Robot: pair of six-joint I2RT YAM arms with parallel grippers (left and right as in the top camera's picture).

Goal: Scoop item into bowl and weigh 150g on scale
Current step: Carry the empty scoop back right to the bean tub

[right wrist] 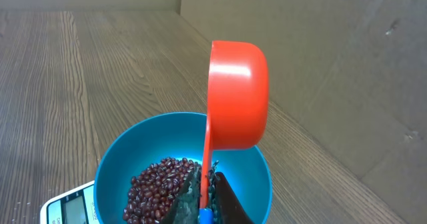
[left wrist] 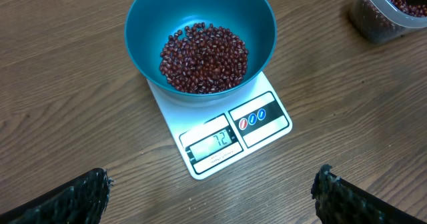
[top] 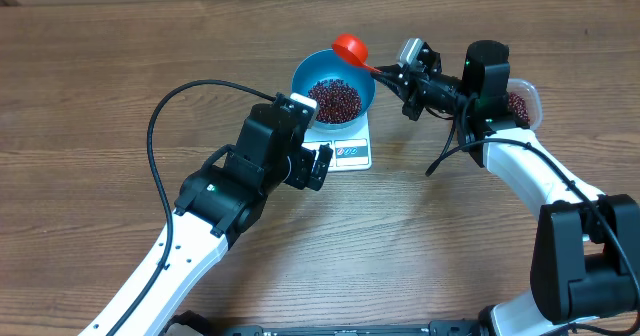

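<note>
Pinching red scoop [right wrist: 237, 94] by its handle with right gripper [right wrist: 203, 201], fingers clamped tight; cup tipped on its side above far rim of blue bowl [left wrist: 133, 24]. Seated on white scale [left wrist: 267, 117], mid-table toward far edge, with beans [left wrist: 203, 57] heaped inside. Showing "72" on display. Hovering at scale's near side with left gripper [left wrist: 207, 204], spread wide, empty. Noted toward right edge: clear tub [left wrist: 393, 11].
</note>
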